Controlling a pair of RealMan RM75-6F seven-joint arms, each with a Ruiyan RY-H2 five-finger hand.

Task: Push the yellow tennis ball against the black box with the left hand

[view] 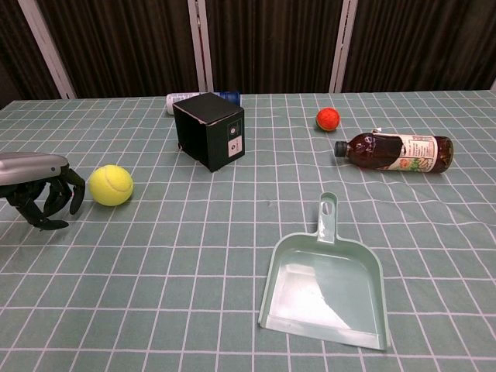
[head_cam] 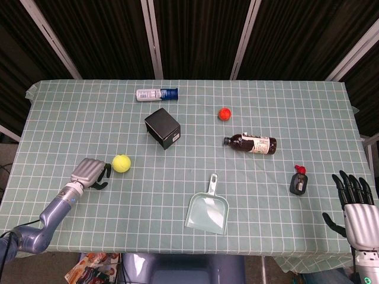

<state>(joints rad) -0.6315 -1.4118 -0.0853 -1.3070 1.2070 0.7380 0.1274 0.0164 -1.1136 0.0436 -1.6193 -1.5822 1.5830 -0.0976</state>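
Green-check table (head_cam: 71, 112): yellow tennis ball (head_cam: 121, 163) just beside left hand (head_cam: 89, 173), fingers curled down, gap btwn; black box (head_cam: 162, 128) up-right of ball, apart; right hand (head_cam: 355, 204) at bottom-right edge, fingers spread, w/ nothing held
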